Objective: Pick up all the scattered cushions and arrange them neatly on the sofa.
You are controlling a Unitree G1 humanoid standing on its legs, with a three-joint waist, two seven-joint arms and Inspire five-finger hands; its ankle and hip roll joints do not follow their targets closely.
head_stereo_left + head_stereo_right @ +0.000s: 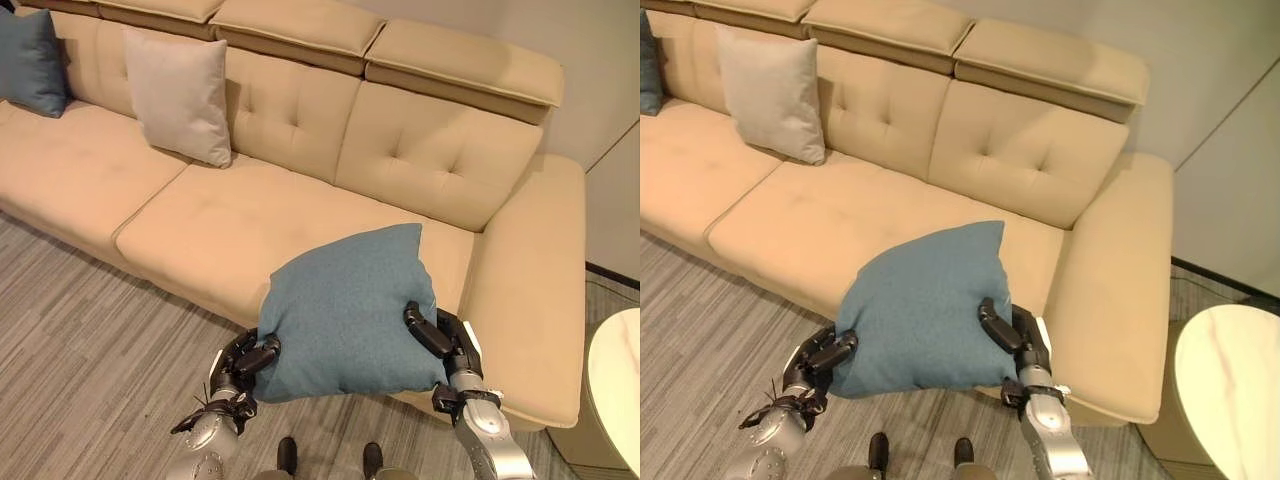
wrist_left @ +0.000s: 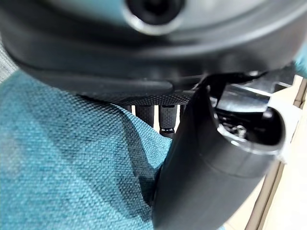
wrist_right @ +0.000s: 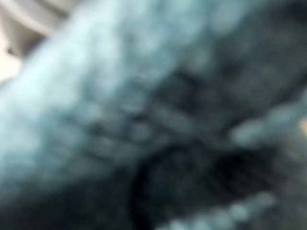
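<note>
The place looks like a living room or lounge. A long beige upholstered sofa with tufted backs and padded headrests (image 1: 330,150) stands against a plain pale wall (image 1: 1200,60) on grey striped carpet flooring (image 1: 90,350). Square fabric scatter cushions (image 1: 180,95) lean on it, and a round white marble-look side table (image 1: 1230,390) sits beside its armrest.

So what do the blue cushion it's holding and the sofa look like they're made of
Blue cushion: woven fabric, matte; the left wrist view shows a coarse weave, and it dents softly where the left hand and right hand grip it.
Sofa: smooth beige upholstery with tufted buttons and piped edges, slightly sheened; probably leather or faux leather.
</note>
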